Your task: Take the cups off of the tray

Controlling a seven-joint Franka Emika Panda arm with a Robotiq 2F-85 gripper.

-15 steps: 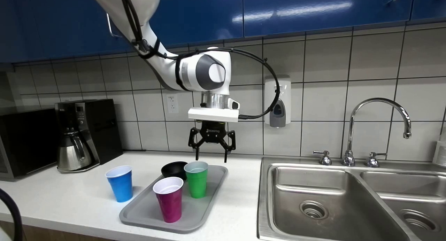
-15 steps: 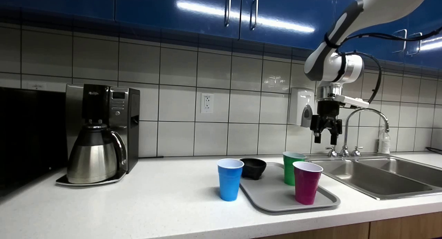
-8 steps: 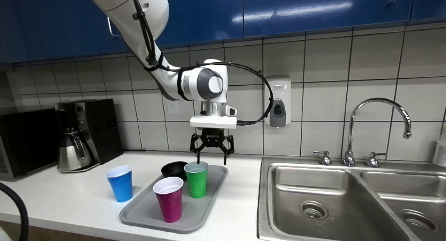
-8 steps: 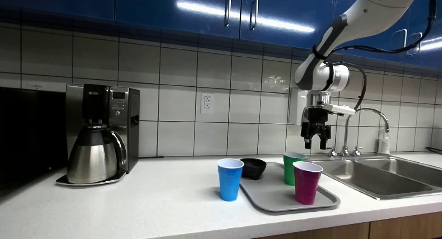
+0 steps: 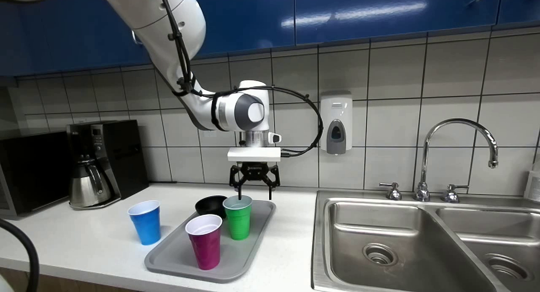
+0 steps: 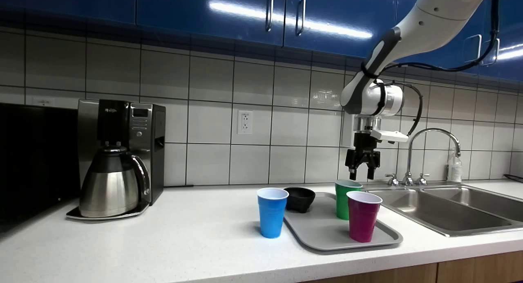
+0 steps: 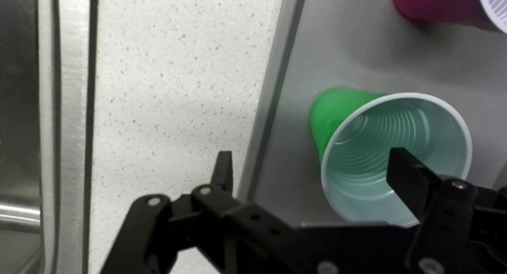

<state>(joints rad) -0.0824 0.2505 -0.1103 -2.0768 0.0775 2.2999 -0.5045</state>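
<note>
The green cup (image 5: 239,224) stands upright on the grey tray (image 5: 236,262). The magenta-pink cup (image 5: 206,252) stands upright nearer the tray's front. The blue cup (image 5: 146,224) stands on the counter beside the tray; it also shows in an exterior view (image 6: 271,217) but is out of the wrist view. My gripper (image 5: 255,198) is open and empty, pointing down above and behind the green cup. In the wrist view, the green cup (image 7: 336,107) lies toward one finger (image 7: 412,179), which overlaps its mouth. The other finger (image 7: 223,171) shows over the counter outside the tray rim.
A black bowl (image 5: 210,206) sits at the tray's back, close to the green cup. The steel sink (image 5: 319,241) with its faucet (image 5: 426,157) is beside the tray. A coffee maker (image 6: 122,164) stands on the counter. A soap dispenser (image 5: 336,123) hangs on the wall behind.
My gripper has moved lower in both exterior views, closer to the green cup. It stays open. The cups, bowl and tray have not moved.
</note>
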